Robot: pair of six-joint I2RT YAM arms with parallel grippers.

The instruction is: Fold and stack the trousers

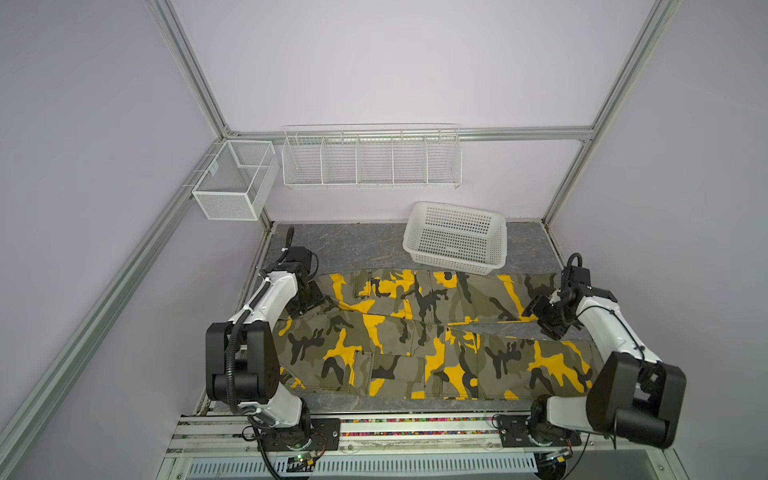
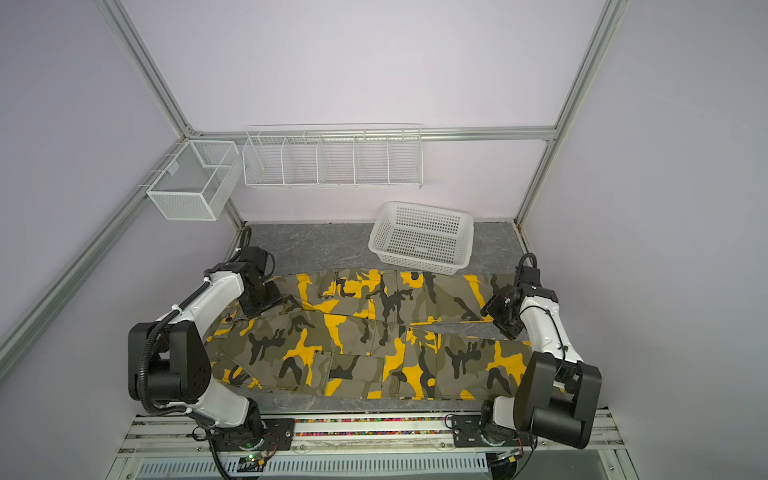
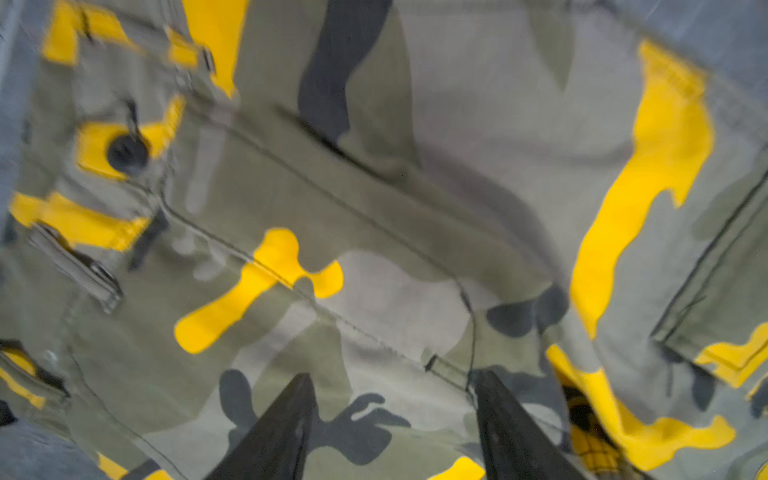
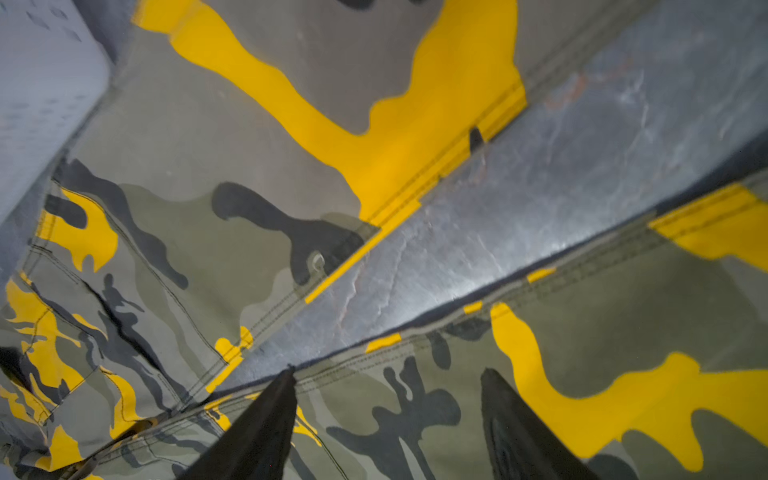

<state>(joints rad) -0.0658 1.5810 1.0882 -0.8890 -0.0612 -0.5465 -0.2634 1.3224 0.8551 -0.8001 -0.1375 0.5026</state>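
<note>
The camouflage trousers (image 1: 395, 345) (image 2: 365, 345) lie spread flat across the grey table, waist at the left, both legs running right with a narrow gap between them. My left gripper (image 1: 311, 302) (image 2: 266, 305) hovers over the waist's far corner. In the left wrist view it (image 3: 392, 374) is open, with the waistband, a black button and the fly of the trousers (image 3: 374, 208) beneath it. My right gripper (image 1: 548, 324) (image 2: 505, 322) hangs over the gap near the hems. In the right wrist view it (image 4: 386, 371) is open above the near leg's inner seam, holding nothing.
A white plastic basket (image 1: 494, 249) (image 2: 463, 245) stands tilted at the back right, touching the far leg's edge. A white wire rack (image 1: 372, 160) hangs on the back wall and a mesh box (image 1: 232, 183) on the left wall. Bare table (image 4: 540, 187) shows between the legs.
</note>
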